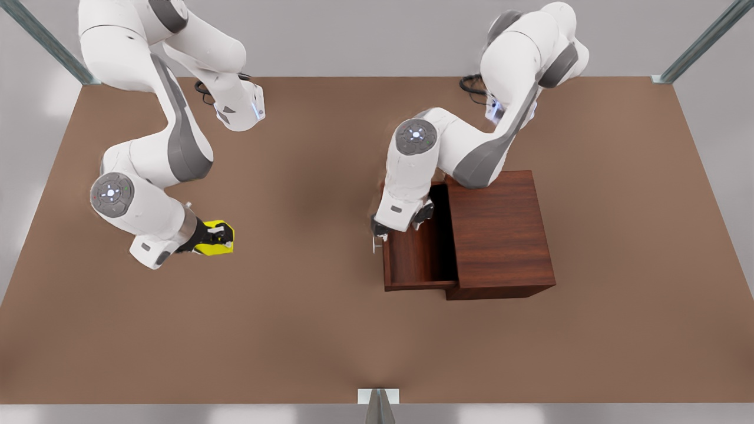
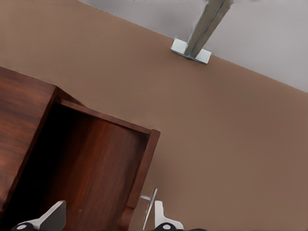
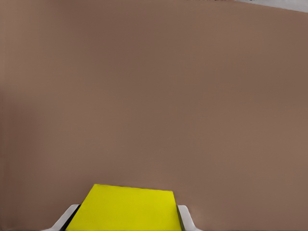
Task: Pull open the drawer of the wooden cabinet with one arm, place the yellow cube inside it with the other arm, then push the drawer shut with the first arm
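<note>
Gripping the yellow cube (image 1: 213, 241) at lower left of the front view, the right gripper (image 1: 217, 237) has its fingers (image 3: 186, 219) closed against the cube's two sides; cube is held up in the air, well above the brown table (image 1: 306, 330); in the right wrist view the yellow cube (image 3: 126, 209) fills the bottom centre between the white fingertips. Left gripper (image 1: 403, 222) is at centre right of the front view, fingers spread wide, straddling the front panel of the drawer (image 1: 419, 259); one finger (image 2: 50, 219) inside the drawer, the other (image 2: 163, 219) outside by the silver bar handle (image 2: 149, 208); cannot tell if it touches the handle. Drawer stands pulled well out of the wooden cabinet (image 1: 500, 235), toward the front view's left; inside bare.
</note>
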Robot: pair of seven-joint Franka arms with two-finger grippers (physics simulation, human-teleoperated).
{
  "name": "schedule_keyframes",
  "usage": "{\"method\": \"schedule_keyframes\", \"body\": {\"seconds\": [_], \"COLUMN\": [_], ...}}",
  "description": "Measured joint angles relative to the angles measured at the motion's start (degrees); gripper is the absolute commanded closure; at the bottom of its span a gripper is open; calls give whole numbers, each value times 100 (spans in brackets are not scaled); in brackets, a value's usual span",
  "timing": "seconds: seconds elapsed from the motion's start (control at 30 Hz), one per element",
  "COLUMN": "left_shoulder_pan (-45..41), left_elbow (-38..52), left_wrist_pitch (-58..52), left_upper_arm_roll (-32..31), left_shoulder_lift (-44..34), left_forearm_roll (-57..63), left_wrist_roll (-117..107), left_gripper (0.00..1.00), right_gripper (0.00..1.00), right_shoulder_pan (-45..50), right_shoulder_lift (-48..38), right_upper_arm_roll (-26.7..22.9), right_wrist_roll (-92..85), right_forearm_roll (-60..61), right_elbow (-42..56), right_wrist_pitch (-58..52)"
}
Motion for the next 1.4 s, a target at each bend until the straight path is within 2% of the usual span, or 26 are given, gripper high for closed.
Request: {"method": "schedule_keyframes", "body": {"seconds": [0.17,0.2,0.27,0.3,0.53,0.57,0.6,0.63,0.73,0.77,0.8,0.83,0.9,1.0,1.13,1.17,1.23,1.27,1.3,1.33,1.4], "left_shoulder_pan": [2327,2595,2823,2890,2939,2949,2949,2915,2686,2543,2367,2177,1687,1107,99,-129,-470,-605,-731,-849,-1010], "left_elbow": [-35,-490,-1765,-1978,-2080,-2079,-2078,-2077,-2077,-2077,-2077,-2076,-2077,-2077,-2077,-2077,-2071,-2070,-2063,-2054,-2045], "left_wrist_pitch": [-996,-1128,-1154,-1161,-1141,-1139,-1145,-1156,-1217,-1225,-1205,-1146,-953,-558,311,575,1093,1362,1627,1872,2260], "left_upper_arm_roll": [84,123,230,249,262,262,260,251,240,240,240,239,239,230,228,228,227,228,232,235,236], "left_shoulder_lift": [-527,-977,-1946,-2090,-1833,-1823,-1821,-1823,-1827,-1820,-1808,-1775,-1660,-1490,-982,-836,-530,-360,-182,-24,240], "left_forearm_roll": [-357,-387,-439,-461,-469,-474,-487,-503,-765,-909,-1057,-1198,-1400,-1587,-1735,-1751,-1771,-1776,-1777,-1775,-1768], "left_wrist_roll": [1313,1597,2116,2353,3637,3760,3809,3796,3532,3347,3123,2854,2212,1113,-563,-1001,-1857,-2277,-2686,-3080,-3812], "left_gripper": [0,0,0,0,0,29,51,79,79,79,79,79,79,79,79,79,79,79,79,79,79], "right_gripper": [42,42,42,42,40,39,39,39,39,33,4,0,0,0,0,0,0,0,0,0,0], "right_shoulder_pan": [1242,1444,1805,1980,3635,3884,4081,4238,4532,4582,4616,4634,4595,4017,2109,1551,903,1103,1271,1393,1627], "right_shoulder_lift": [1139,1357,1607,1709,2371,2491,2620,2739,2977,3024,3057,3071,3013,2338,810,291,-585,-801,-738,-622,-511], "right_upper_arm_roll": [-52,-67,-87,-93,-600,-745,-847,-920,-1029,-1035,-1043,-1060,-1125,-1176,-1122,-1141,-1639,-2350,-2859,-3091,-3244], "right_wrist_roll": [627,762,1043,1190,2266,2412,2553,2692,3082,3202,3322,3438,3645,3870,3672,3526,3148,2927,2718,2527,2174], "right_forearm_roll": [-63,-68,-75,-77,-82,-82,-80,-79,-75,-74,-83,-96,-112,-128,-206,-206,-114,71,266,393,507], "right_elbow": [1237,1493,1722,1797,2456,2535,2650,2743,2924,2967,2989,2998,3002,2936,2468,2031,943,678,709,861,1015], "right_wrist_pitch": [15,31,140,218,833,946,1051,1159,1512,1614,1696,1755,1775,1506,517,295,-8,-159,-329,-493,-711]}}
